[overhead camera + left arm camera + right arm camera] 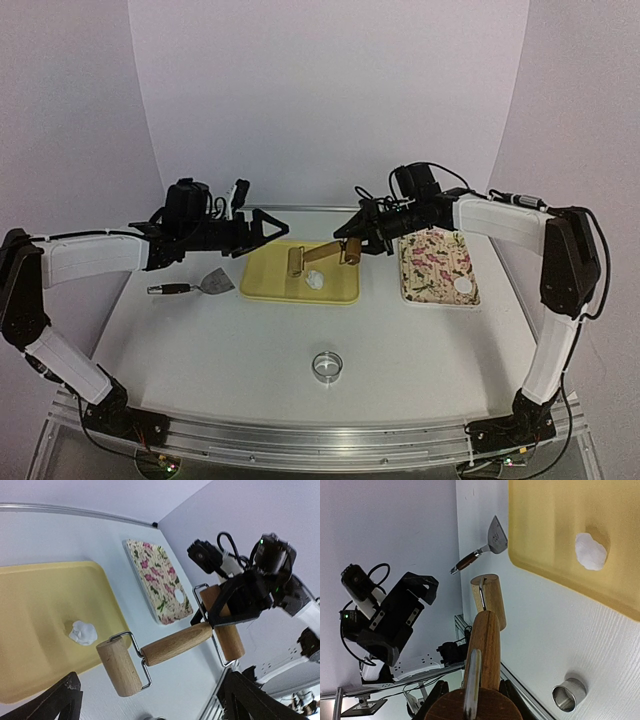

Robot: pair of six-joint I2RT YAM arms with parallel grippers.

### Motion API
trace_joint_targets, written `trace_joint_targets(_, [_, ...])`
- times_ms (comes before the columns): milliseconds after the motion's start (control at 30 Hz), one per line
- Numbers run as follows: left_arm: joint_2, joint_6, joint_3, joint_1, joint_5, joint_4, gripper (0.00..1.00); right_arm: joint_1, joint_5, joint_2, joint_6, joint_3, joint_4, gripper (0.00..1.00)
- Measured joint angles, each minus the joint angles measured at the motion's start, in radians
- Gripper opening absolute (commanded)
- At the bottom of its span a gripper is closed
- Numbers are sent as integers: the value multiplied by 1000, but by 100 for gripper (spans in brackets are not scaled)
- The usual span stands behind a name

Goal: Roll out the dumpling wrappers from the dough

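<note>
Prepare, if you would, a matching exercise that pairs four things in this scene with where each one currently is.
Things:
1. dough lump
2. dumpling wrapper
3. ring cutter
4. rolling pin

Places:
A. on the floral tray
B. held in the right pincer
C. on the yellow tray
D. on the bare table, nearest the arm bases

Pairs: 1-C, 2-A, 3-D, 4-B

Left pincer (278, 228) spread, right pincer (348, 238) clamped.
</note>
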Motion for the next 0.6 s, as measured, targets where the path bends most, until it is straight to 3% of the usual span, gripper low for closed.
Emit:
trace_joint_targets(167, [-7, -140, 0, 83, 112, 73, 99, -20, -38, -22, 15, 12, 81, 0])
trace_joint_targets(467, [19, -233, 22, 91, 301, 118, 99, -24, -165, -89, 137, 23, 335, 0])
trace_joint_targets(600, [49, -280, 31, 91, 384, 192, 93, -23, -201, -99, 174, 22, 393, 0])
